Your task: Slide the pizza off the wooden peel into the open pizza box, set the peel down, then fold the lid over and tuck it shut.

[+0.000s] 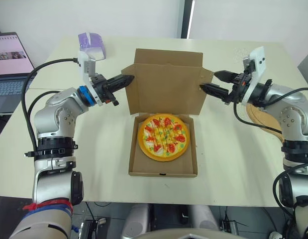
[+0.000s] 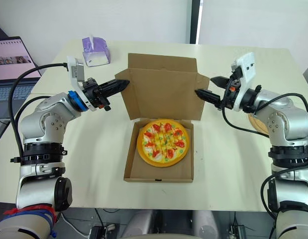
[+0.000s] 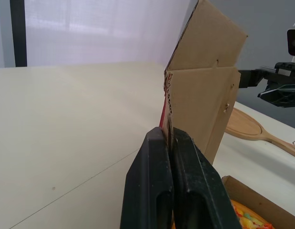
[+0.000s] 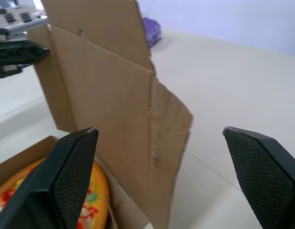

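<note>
The pizza point(image 1: 163, 137) lies in the open cardboard box point(image 1: 162, 171) at the table's middle. The lid point(image 1: 168, 84) stands upright behind it, side flaps angled forward. My left gripper point(image 1: 130, 78) is shut on the edge of the lid's left flap point(image 3: 199, 90); in the left wrist view the cardboard edge runs between the closed fingers point(image 3: 157, 181). At the lid's right flap point(image 4: 168, 124), my right gripper point(image 1: 209, 80) is open, one finger on each side of the flap, not pinching it. The wooden peel point(image 3: 252, 129) lies flat on the table behind my right arm.
A purple tissue box point(image 1: 91, 45) stands at the table's far left. An open laptop point(image 1: 9, 64) sits on a separate surface to the left. The table's front edge point(image 1: 158, 204) runs close below the box.
</note>
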`<state>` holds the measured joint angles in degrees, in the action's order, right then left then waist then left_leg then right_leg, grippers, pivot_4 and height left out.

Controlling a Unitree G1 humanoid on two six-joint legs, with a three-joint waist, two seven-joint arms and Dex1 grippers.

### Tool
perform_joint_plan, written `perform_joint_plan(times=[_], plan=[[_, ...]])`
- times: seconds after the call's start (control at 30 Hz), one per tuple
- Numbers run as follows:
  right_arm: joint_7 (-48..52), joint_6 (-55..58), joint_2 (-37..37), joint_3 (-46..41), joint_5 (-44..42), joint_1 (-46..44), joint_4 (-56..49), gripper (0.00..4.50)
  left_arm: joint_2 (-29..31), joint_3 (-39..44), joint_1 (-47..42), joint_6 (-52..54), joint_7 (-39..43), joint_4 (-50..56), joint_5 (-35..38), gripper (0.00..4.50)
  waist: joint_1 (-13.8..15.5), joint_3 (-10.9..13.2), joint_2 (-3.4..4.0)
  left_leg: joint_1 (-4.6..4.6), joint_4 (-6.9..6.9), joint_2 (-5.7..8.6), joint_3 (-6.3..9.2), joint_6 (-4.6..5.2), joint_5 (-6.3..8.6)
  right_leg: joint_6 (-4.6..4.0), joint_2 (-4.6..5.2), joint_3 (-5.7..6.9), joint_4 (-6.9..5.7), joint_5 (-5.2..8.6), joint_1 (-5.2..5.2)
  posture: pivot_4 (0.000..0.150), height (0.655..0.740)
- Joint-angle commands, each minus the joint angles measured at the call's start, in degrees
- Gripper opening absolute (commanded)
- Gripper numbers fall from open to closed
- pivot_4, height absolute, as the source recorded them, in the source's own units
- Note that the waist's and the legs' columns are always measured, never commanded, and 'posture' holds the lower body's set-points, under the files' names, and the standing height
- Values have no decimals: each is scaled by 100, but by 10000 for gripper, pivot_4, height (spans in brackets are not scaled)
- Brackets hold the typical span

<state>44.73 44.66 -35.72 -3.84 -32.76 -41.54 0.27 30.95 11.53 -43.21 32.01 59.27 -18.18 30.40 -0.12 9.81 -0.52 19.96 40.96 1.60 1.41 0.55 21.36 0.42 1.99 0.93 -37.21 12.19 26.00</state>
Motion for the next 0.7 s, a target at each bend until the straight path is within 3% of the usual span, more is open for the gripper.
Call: perform_joint_plan(times=[0.03, 0.37, 0.4, 0.7], plan=[[175, -158, 32, 5, 28, -186, 52, 39303, 83, 97, -25, -64, 3, 262, 122, 0, 1, 0, 0, 0, 0, 0, 0, 0, 0, 0, 0, 0, 0, 0, 0, 1500, 7251], [213, -286, 45, 77, 252, -227, 114, 2783, 108, 78, -77, -46, 21, 212, 104, 0, 1, 0, 0, 2, 0, 0, 0, 0, 0, 0, 0, 0, -2, 0, 5, 1500, 7251], [181, -315, 54, 69, 301, -241, 149, 623, 102, 71, -116, -59, 15, 164, 88, 0, 1, 0, 0, 2, 0, 0, 0, 0, 0, 0, 0, -1, -2, 0, 5, 1500, 7251], [-340, -1326, 194, 343, 1389, -755, 1183, 623, -271, -343, -772, -981, -352, -896, -660, 0, 13, 0, 0, 3, 4, 6, -4, -1, -1, 0, 3, -3, -6, -1, 6, 1500, 7251]])
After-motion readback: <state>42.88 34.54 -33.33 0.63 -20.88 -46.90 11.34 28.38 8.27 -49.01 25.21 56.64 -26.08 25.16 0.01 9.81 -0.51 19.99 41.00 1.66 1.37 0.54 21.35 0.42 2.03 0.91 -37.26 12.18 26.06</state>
